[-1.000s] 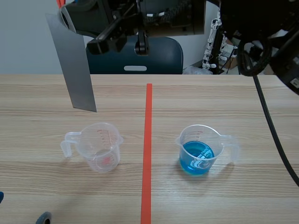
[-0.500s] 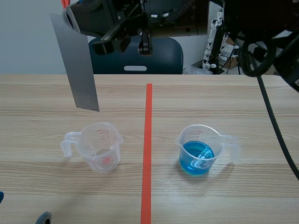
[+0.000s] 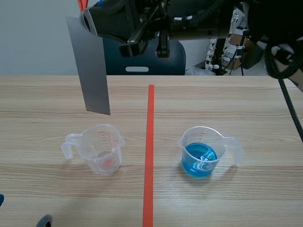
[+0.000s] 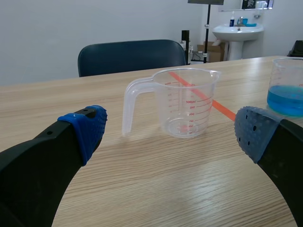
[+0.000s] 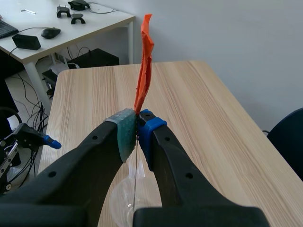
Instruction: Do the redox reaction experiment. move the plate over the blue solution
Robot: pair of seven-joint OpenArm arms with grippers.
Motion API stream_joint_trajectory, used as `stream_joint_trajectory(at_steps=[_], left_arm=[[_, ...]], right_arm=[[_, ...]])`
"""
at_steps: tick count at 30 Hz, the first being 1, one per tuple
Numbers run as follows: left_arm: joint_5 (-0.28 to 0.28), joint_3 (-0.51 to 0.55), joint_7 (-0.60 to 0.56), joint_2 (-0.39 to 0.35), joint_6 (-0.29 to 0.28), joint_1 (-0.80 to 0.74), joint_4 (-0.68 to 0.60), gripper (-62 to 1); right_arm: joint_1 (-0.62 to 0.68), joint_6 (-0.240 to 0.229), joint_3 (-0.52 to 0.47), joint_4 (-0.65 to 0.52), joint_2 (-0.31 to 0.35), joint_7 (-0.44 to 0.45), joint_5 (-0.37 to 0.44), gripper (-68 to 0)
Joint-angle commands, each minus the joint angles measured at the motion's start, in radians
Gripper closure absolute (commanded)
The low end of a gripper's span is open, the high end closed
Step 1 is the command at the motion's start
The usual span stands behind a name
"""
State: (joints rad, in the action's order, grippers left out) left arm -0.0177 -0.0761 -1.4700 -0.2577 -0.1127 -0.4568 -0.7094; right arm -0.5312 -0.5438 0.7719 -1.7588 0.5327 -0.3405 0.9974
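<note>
2 right gripper [image 5: 137, 127] fingers [image 5: 124, 137] pinch the grey plate [image 3: 92, 71]; left gripper [image 4: 170, 130] gapes wide.

Both arms black, matt. Left gripper [image 4: 170, 135]: 2 thick curved fingers w/ blue dotted pads [image 4: 87, 130]. Right gripper [image 5: 137, 130]: 1 grey-green pad [image 5: 124, 132], 1 blue pad [image 5: 149, 125], both dotted. Black cable [image 3: 290, 108] runs off right arm [image 3: 199, 14].
</note>
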Motion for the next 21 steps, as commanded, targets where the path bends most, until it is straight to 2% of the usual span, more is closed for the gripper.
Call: stream_joint_trajectory(at_steps=[1, 3, 10, 12, 18, 21], left_arm=[[0.002, 0.000, -0.013, -0.009, -0.002, -0.006, -0.017, -56.8], [0.002, 0.000, -0.002, -0.009, -0.002, -0.006, -0.017, -56.8], [0.003, 0.000, 0.029, -0.015, -0.002, -0.015, -0.017, -56.8], [0.003, 0.000, 0.030, -0.024, -0.002, -0.027, -0.019, -56.8], [0.006, 0.000, 0.030, -0.082, -0.002, -0.083, -0.054, -56.6], [0.006, 0.000, 0.029, -0.124, -0.002, -0.118, -0.098, -56.6]], right_arm=[[-0.012, -0.016, -0.008, -0.001, 0.027, 0.023, 0.035, -0.6], [-0.012, -0.031, -0.008, -0.001, 0.055, 0.035, 0.049, -0.6], [-0.012, -0.037, -0.008, -0.001, 0.174, 0.095, 0.090, -0.6], [-0.011, -0.060, -0.008, -0.001, 0.217, 0.132, 0.097, -0.6], [-0.011, -0.080, -0.008, -0.001, 0.339, 0.191, 0.119, -0.6], [-0.009, -0.121, -0.008, -0.001, 0.402, 0.208, 0.119, -0.6]])
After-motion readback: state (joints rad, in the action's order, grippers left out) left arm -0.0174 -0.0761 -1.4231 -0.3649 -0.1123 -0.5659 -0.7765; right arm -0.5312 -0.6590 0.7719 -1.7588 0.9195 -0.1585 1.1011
